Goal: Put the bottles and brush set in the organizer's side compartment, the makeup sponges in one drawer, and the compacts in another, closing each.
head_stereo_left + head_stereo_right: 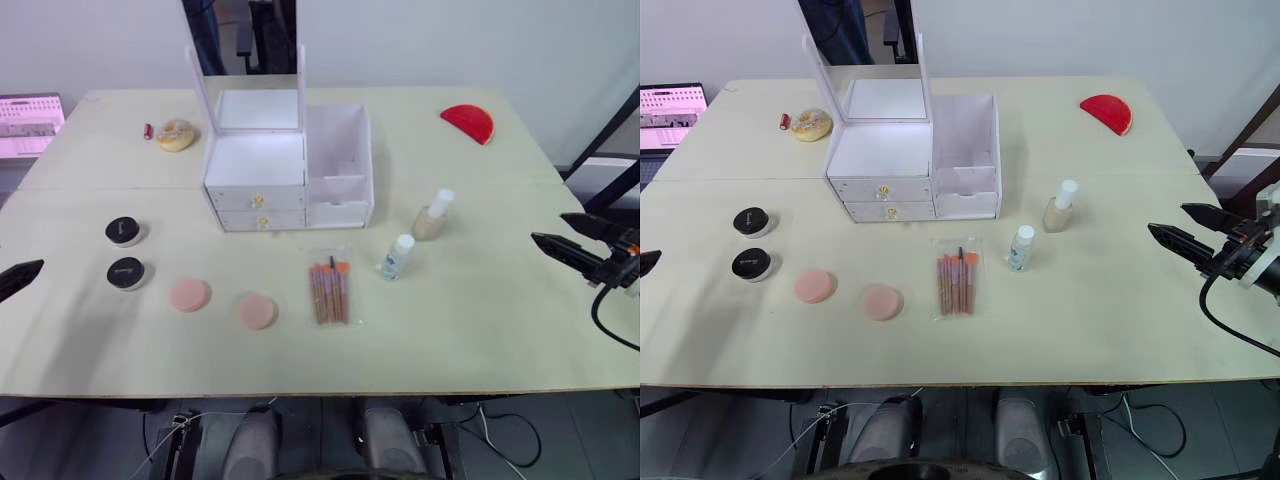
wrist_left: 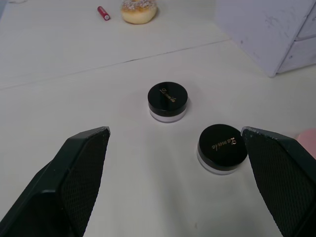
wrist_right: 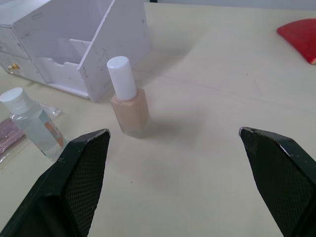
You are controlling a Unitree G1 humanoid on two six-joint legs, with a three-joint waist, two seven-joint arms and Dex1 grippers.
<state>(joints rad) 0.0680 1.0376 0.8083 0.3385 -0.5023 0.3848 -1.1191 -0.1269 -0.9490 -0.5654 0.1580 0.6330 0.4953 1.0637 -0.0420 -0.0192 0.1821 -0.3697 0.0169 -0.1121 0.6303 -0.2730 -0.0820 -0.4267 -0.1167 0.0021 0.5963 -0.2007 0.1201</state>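
Note:
The white organizer point(image 1: 256, 160) with a mirror stands at the table's middle back, its two drawers point(image 1: 257, 200) shut and its open side compartment point(image 1: 338, 150) on the right. A beige bottle point(image 1: 432, 217) and a small clear bottle point(image 1: 397, 257) stand right of it, with the brush set point(image 1: 330, 290) lying flat in front. Two pink makeup sponges point(image 1: 189, 294) lie left of the brushes. Two black-lidded compacts point(image 1: 124, 231) sit further left. My left gripper point(image 2: 175, 129) is open, hovering short of the compacts. My right gripper point(image 3: 174, 131) is open, facing the beige bottle point(image 3: 129, 101) from the right.
A red half-round object point(image 1: 468, 122) lies at the back right. A donut-like item point(image 1: 176, 134) and a small red tube point(image 1: 148, 131) sit at the back left. A laptop point(image 1: 30, 125) stands off the table's left side.

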